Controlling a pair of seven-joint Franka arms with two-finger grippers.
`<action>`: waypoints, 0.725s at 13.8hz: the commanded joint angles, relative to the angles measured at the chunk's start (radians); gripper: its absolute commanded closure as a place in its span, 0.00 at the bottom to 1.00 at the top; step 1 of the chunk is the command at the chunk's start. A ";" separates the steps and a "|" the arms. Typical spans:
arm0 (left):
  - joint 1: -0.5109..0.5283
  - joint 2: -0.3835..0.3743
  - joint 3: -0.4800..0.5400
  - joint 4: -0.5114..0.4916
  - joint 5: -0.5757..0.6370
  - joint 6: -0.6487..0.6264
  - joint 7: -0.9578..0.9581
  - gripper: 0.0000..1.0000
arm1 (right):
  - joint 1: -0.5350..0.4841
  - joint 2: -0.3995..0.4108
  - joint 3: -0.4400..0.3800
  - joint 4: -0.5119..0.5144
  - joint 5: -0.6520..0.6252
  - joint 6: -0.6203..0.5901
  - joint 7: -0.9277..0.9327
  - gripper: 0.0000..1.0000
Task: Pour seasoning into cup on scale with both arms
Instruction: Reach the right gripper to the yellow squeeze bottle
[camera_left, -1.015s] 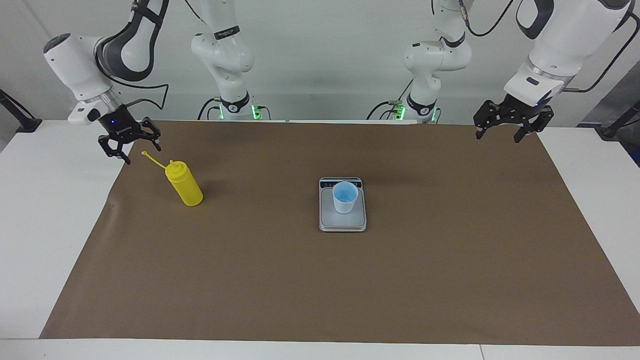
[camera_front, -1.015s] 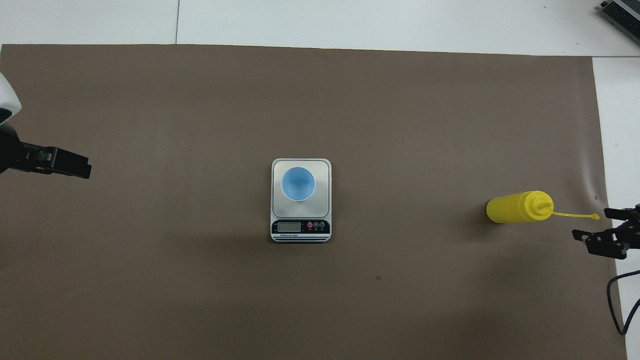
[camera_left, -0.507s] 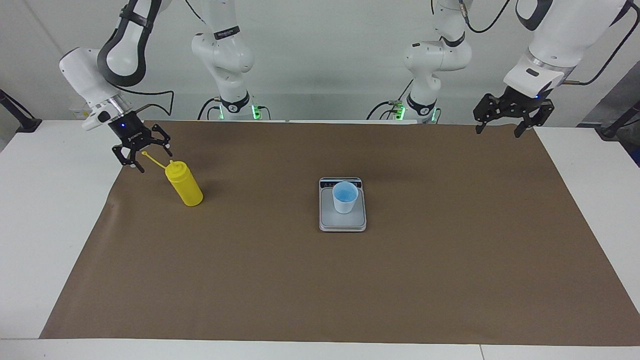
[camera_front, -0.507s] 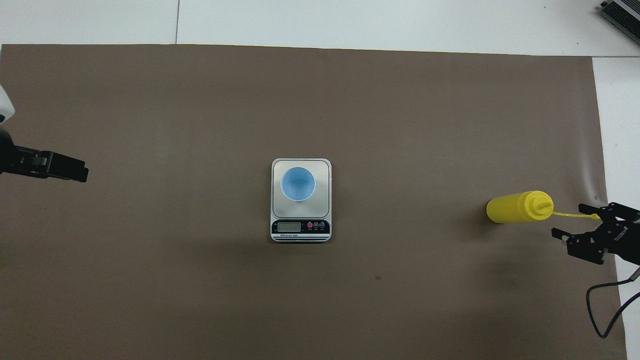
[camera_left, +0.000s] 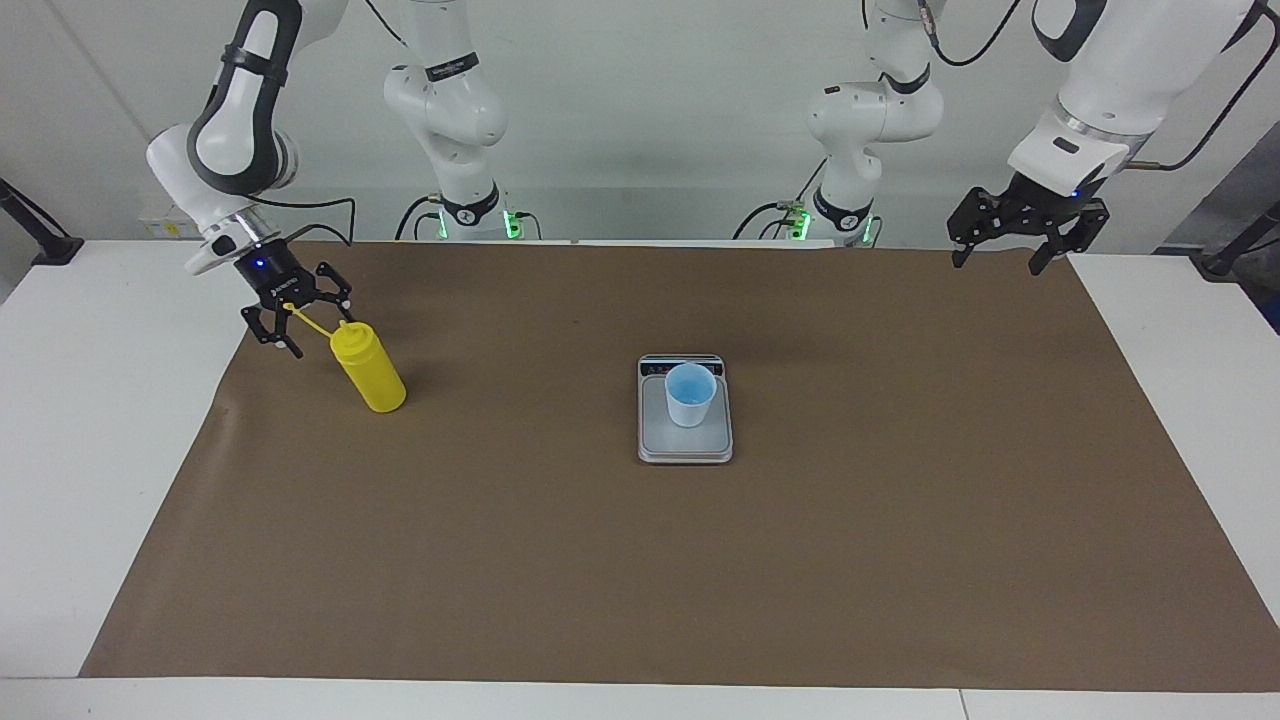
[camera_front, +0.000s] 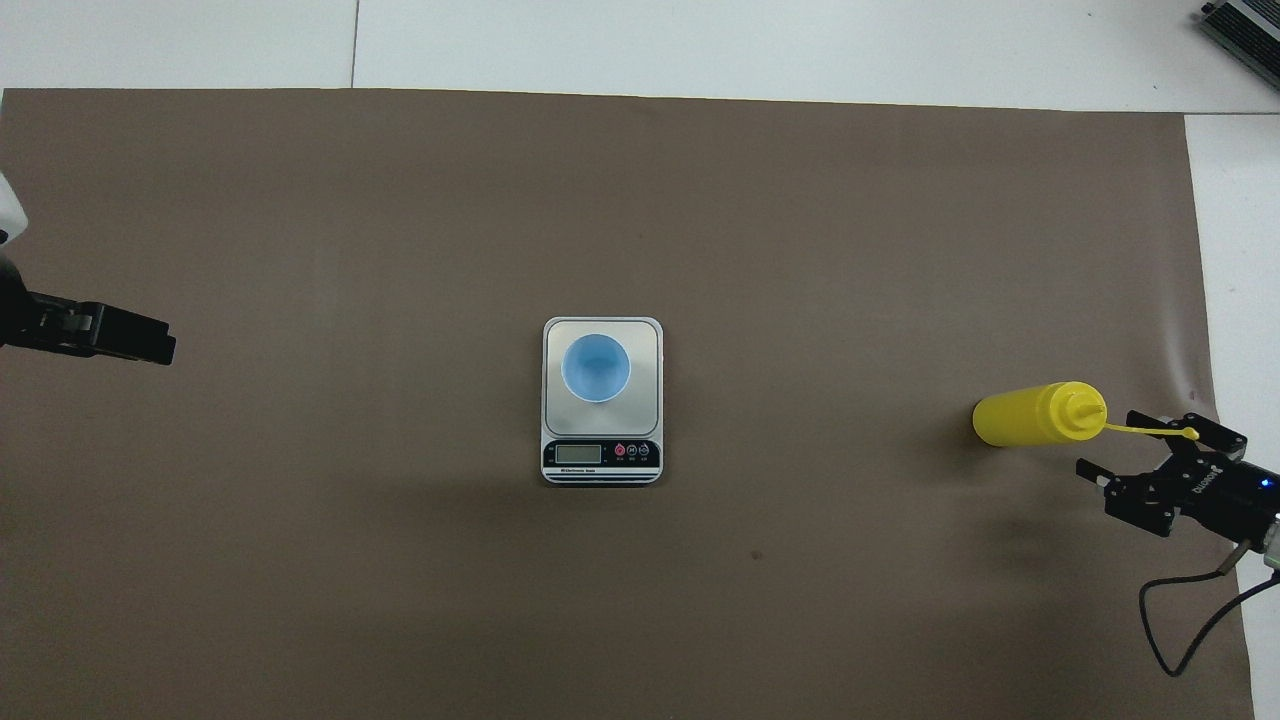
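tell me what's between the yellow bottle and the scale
Nothing: in the overhead view only bare brown mat lies between the yellow bottle and the scale.

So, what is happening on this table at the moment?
The right hand is open and close beside the top of the yellow bottle, around its cap strap, but it holds nothing. The bottle stands at the right arm's end of the brown mat. The blue cup sits on the scale mid-table. The left hand waits open over its own end.
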 joint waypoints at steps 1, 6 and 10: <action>0.019 -0.018 -0.010 -0.016 -0.013 -0.012 0.006 0.00 | -0.014 0.034 0.008 -0.021 0.098 -0.004 -0.167 0.00; 0.019 -0.018 -0.010 -0.015 -0.013 -0.012 0.006 0.00 | 0.003 0.052 0.009 -0.024 0.187 -0.013 -0.231 0.00; 0.019 -0.018 -0.010 -0.015 -0.013 -0.012 0.006 0.00 | 0.041 0.074 0.009 -0.024 0.256 -0.030 -0.295 0.00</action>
